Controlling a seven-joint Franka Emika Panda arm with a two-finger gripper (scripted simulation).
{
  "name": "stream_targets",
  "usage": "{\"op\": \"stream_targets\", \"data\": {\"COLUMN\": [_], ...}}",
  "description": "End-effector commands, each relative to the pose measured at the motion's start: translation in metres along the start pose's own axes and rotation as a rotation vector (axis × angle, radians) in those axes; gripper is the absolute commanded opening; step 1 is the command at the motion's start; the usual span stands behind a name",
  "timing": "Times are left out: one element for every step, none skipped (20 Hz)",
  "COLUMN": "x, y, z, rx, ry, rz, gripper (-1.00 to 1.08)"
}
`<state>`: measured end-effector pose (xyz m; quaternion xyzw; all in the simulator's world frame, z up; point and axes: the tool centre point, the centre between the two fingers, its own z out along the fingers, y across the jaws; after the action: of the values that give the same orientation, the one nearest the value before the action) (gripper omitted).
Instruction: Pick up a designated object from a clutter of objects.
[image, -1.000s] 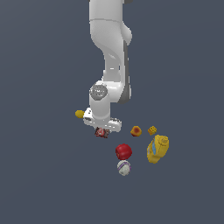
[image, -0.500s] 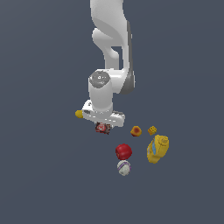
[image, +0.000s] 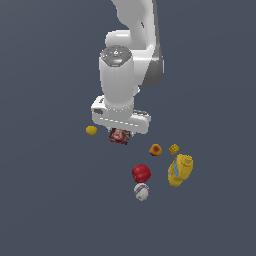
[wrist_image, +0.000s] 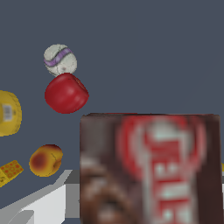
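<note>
The designated object (image: 120, 135) is a small flat dark brown box with red edges and a white-and-red label. It hangs just under the white hand, above the floor, with my gripper (image: 120, 131) shut on it. The wrist view shows the box (wrist_image: 148, 170) close up and blurred, filling much of the picture, with one pale finger (wrist_image: 48, 203) beside it. Most of the fingers are hidden behind the hand in the exterior view. The rest of the clutter of objects lies on the floor around and below.
A red ball (image: 141, 173) and a white ball with purple stripes (image: 141, 191) lie nearer the camera. At the exterior view's right are an orange peach-like fruit (image: 155, 149), a yellow block (image: 174, 148) and a yellow bottle (image: 180, 170). A yellow lump (image: 91, 130) sits at the left.
The hand has risen with the brown box held in it, lifting it off the floor. The other items have not moved.
</note>
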<state>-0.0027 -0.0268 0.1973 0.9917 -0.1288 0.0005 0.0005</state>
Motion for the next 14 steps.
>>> {"op": "stream_targets", "data": {"x": [0.002, 0.003, 0.005, 0.006, 0.007, 0.008, 0.009, 0.011, 0.012, 0.013, 0.015, 0.016, 0.017, 0.019], "y": [-0.004, -0.006, -0.008, -0.01, -0.012, -0.014, -0.015, -0.017, -0.019, -0.021, -0.023, -0.025, -0.027, -0.029], "z": [-0.026, -0.036, -0.046, -0.056, -0.066, -0.076, -0.086, -0.096, -0.106, -0.116, -0.126, -0.136, -0.145, -0.154], "rx": [-0.001, -0.001, -0.001, -0.001, -0.001, -0.001, -0.001, -0.001, -0.001, -0.001, -0.001, -0.001, 0.0, 0.0], "ry": [-0.001, -0.001, -0.001, -0.001, -0.001, -0.001, -0.001, -0.001, -0.001, -0.001, -0.001, -0.001, -0.001, -0.001], "rz": [0.0, 0.0, 0.0, 0.0, 0.0, 0.0, 0.0, 0.0, 0.0, 0.0, 0.0, 0.0, 0.0, 0.0], "gripper": [-1.0, -1.0, -1.0, -1.0, -1.0, -1.0, -1.0, -1.0, -1.0, -1.0, -1.0, -1.0, -1.0, -1.0]}}
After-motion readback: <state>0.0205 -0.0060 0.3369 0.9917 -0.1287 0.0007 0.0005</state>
